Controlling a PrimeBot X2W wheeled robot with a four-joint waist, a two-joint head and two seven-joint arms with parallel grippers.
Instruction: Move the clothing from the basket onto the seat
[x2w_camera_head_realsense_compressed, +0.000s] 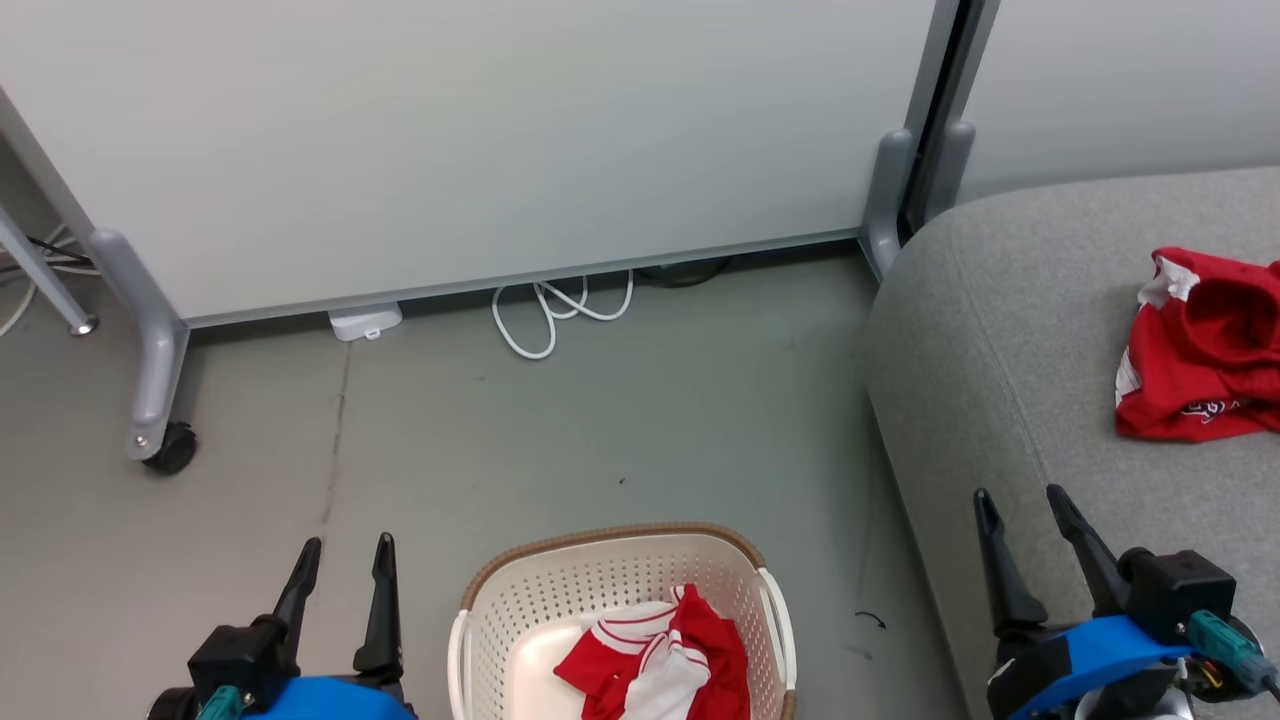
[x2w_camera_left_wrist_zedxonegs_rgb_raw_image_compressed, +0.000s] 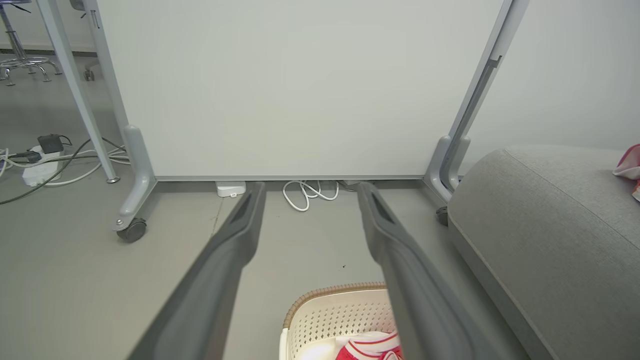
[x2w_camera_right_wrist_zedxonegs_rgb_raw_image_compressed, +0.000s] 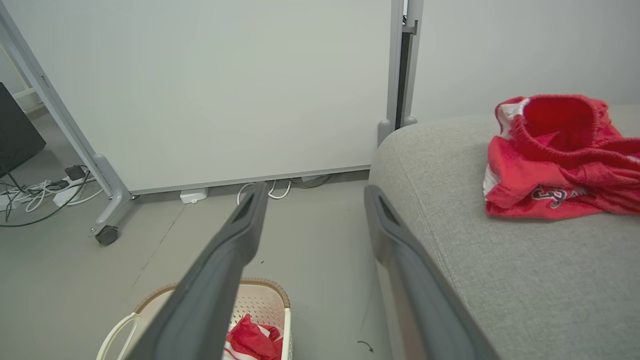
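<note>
A cream perforated basket (x2w_camera_head_realsense_compressed: 600, 575) with a brown rim stands on the floor in the head view's lower middle. Inside it lies a crumpled red and white striped garment (x2w_camera_head_realsense_compressed: 665, 660). A second, mostly red garment (x2w_camera_head_realsense_compressed: 1205, 350) with small lettering lies on the grey seat (x2w_camera_head_realsense_compressed: 1010, 330) at the right. My left gripper (x2w_camera_head_realsense_compressed: 340, 560) hangs open over the floor, left of the basket, holding nothing. My right gripper (x2w_camera_head_realsense_compressed: 1025, 510) is open and empty above the seat's front corner. The right wrist view shows the basket (x2w_camera_right_wrist_zedxonegs_rgb_raw_image_compressed: 265, 300), the garment in it (x2w_camera_right_wrist_zedxonegs_rgb_raw_image_compressed: 252, 340) and the red garment (x2w_camera_right_wrist_zedxonegs_rgb_raw_image_compressed: 555, 160) on the seat (x2w_camera_right_wrist_zedxonegs_rgb_raw_image_compressed: 500, 270).
A white partition panel (x2w_camera_head_realsense_compressed: 480, 140) on grey wheeled legs (x2w_camera_head_realsense_compressed: 150, 350) stands behind the basket. A coiled white cable (x2w_camera_head_realsense_compressed: 555, 310) and a small white box (x2w_camera_head_realsense_compressed: 365, 322) lie at its foot. More cables and a power strip (x2w_camera_left_wrist_zedxonegs_rgb_raw_image_compressed: 40, 167) lie on the floor at the far left.
</note>
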